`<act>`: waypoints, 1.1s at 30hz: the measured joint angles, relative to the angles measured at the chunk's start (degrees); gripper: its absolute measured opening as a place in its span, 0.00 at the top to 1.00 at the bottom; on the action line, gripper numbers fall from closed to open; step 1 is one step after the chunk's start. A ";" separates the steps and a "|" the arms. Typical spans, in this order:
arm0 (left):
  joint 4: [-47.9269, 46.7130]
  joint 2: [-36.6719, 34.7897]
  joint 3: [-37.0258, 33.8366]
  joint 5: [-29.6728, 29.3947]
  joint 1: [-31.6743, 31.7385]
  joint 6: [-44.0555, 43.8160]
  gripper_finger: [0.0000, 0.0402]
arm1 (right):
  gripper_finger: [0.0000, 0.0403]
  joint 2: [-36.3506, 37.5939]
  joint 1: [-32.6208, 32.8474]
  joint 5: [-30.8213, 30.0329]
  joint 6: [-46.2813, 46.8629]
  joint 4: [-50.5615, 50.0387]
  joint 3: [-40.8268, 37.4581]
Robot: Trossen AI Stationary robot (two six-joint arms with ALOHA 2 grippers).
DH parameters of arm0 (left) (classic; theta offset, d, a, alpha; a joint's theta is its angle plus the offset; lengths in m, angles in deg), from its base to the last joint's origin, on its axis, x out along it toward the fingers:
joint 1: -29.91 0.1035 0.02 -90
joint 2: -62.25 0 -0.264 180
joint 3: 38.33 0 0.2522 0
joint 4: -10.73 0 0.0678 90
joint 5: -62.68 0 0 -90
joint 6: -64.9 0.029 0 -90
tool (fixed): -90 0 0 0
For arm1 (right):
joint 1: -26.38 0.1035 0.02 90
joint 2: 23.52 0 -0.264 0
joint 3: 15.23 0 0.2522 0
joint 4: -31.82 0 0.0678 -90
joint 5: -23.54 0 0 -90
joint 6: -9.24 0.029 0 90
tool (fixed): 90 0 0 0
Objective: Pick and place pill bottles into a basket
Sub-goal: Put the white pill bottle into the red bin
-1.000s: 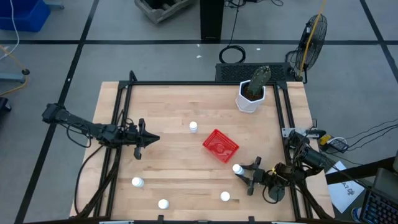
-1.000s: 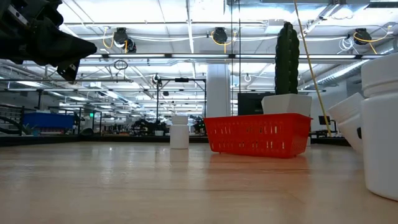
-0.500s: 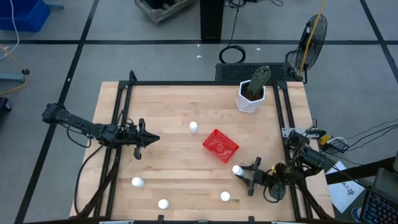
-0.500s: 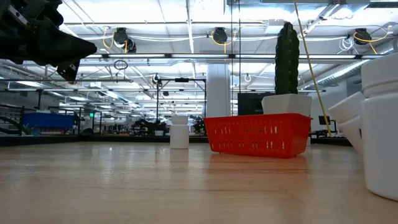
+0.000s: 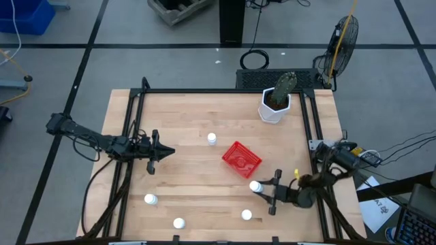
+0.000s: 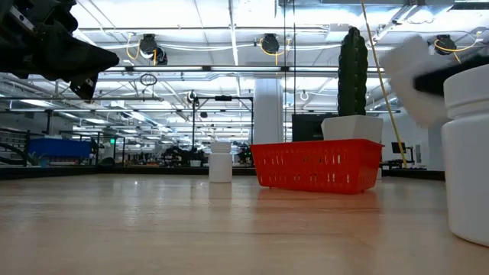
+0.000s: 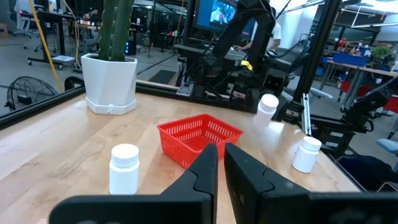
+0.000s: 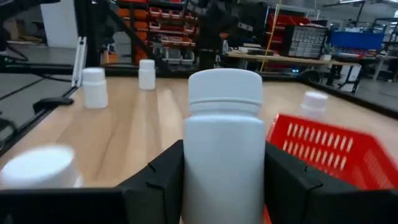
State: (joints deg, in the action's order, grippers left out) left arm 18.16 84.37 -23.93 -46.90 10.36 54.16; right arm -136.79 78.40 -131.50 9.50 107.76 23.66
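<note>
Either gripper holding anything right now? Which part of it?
The right gripper holds a pill bottle by the sides of its body, below the cap, lifted off the table near the basket. The left gripper is shut and holds nothing.

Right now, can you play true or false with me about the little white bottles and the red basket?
1. The right gripper holds a pill bottle. True.
2. The red basket already has bottles inside. False: it is empty.
3. Four bottles stand on the table. True: one behind the basket, three along the front edge.
4. The left gripper is grabbing a bottle. False: it is shut on nothing, left of the basket.
5. The white plant pot lies tipped over. False: it stands upright.
</note>
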 joint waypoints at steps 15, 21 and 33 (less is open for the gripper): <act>2.45 -0.01 -0.02 -0.15 0.02 -2.31 0.92 | 0.62 17.47 -16.00 23.52 2.98 -15.44 0.03; 7.65 0.01 -0.02 -2.24 0.04 -5.91 0.92 | 0.61 19.19 -18.32 26.68 4.49 -18.08 0.03; 23.16 13.64 0.54 -8.51 0.20 -11.07 0.92 | 0.61 19.24 -20.79 29.43 7.23 -18.42 0.08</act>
State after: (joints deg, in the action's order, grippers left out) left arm 41.31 98.01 -23.39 -55.41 10.55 43.09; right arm -117.56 57.61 -102.07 16.72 89.34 23.74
